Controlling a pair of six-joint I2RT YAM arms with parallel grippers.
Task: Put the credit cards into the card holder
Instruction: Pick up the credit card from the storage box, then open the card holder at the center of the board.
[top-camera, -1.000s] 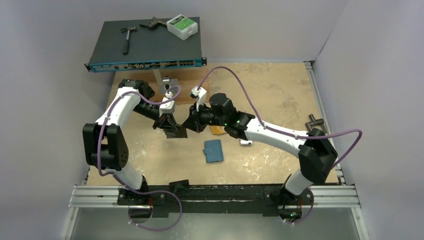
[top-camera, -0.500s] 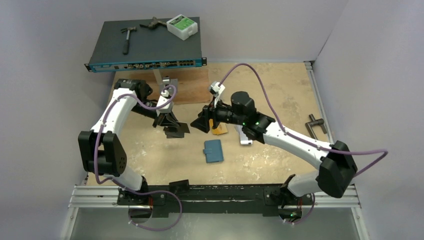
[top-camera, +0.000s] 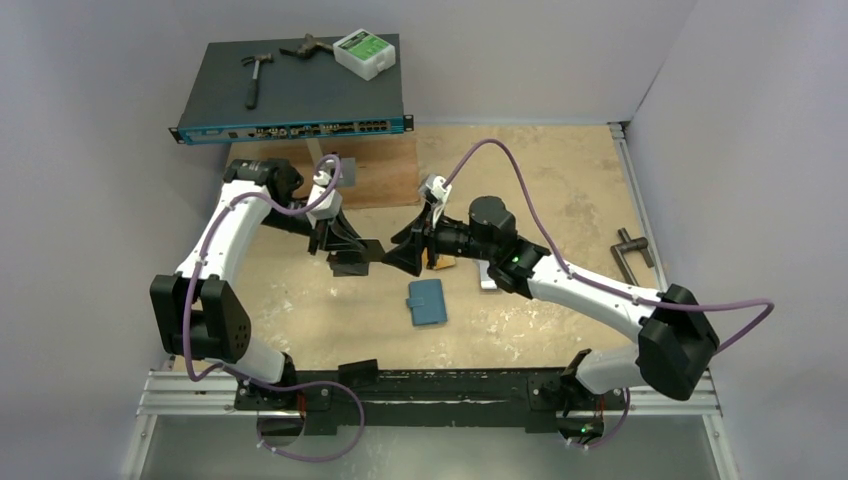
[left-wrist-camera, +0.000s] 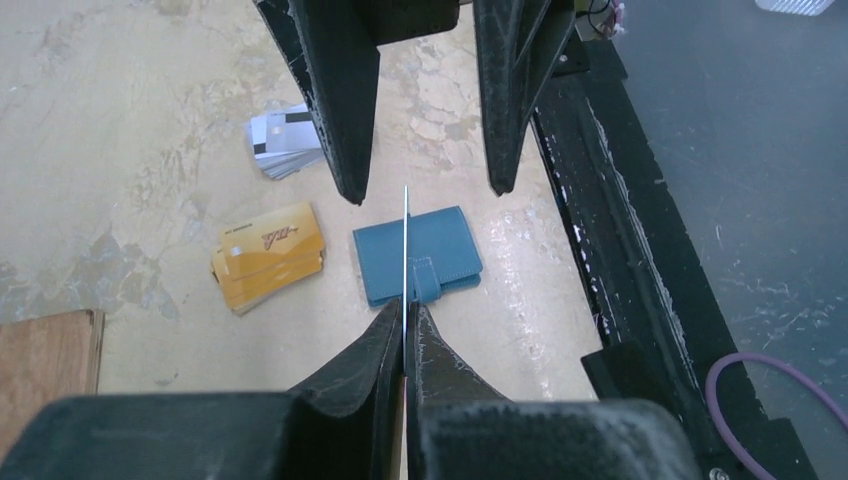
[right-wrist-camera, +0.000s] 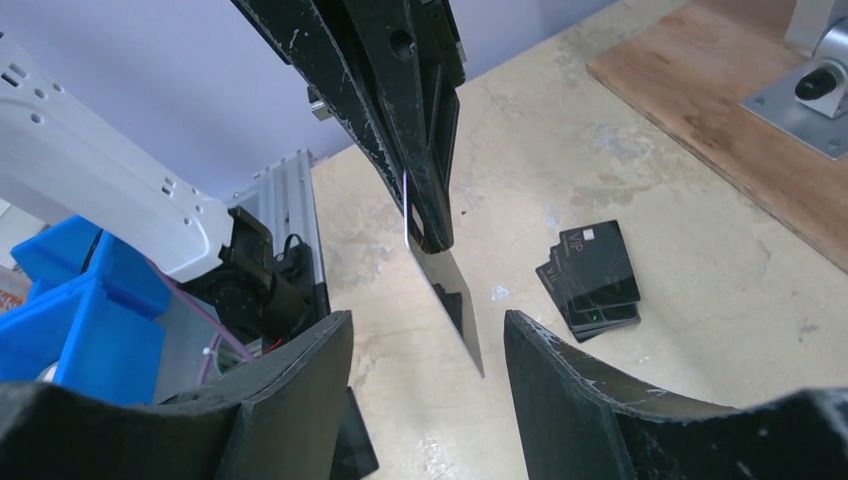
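My left gripper (left-wrist-camera: 405, 305) is shut on a thin credit card (left-wrist-camera: 405, 240), seen edge-on in the left wrist view. The right wrist view shows it as a dark glossy card (right-wrist-camera: 447, 300). That card hangs between the spread fingers of my open right gripper (right-wrist-camera: 428, 320), touching neither. The two grippers meet above the table, left gripper (top-camera: 350, 250) facing right gripper (top-camera: 400, 255). The teal card holder (top-camera: 428, 302) lies closed below them, strap fastened (left-wrist-camera: 420, 255). Orange cards (left-wrist-camera: 270, 255) and silver cards (left-wrist-camera: 283, 140) lie in small stacks beside it.
A stack of black cards (right-wrist-camera: 592, 275) lies on the table near the left gripper. At the back left, a network switch (top-camera: 290, 95) carries a hammer (top-camera: 255, 78) and a white box (top-camera: 365, 52). A wooden board (top-camera: 370, 170) lies behind the grippers; the black rail (top-camera: 430, 390) runs along the front.
The right gripper went from shut to open and drew slightly back from the left gripper, its elbow swinging out right. The left gripper kept the card and rose slightly.
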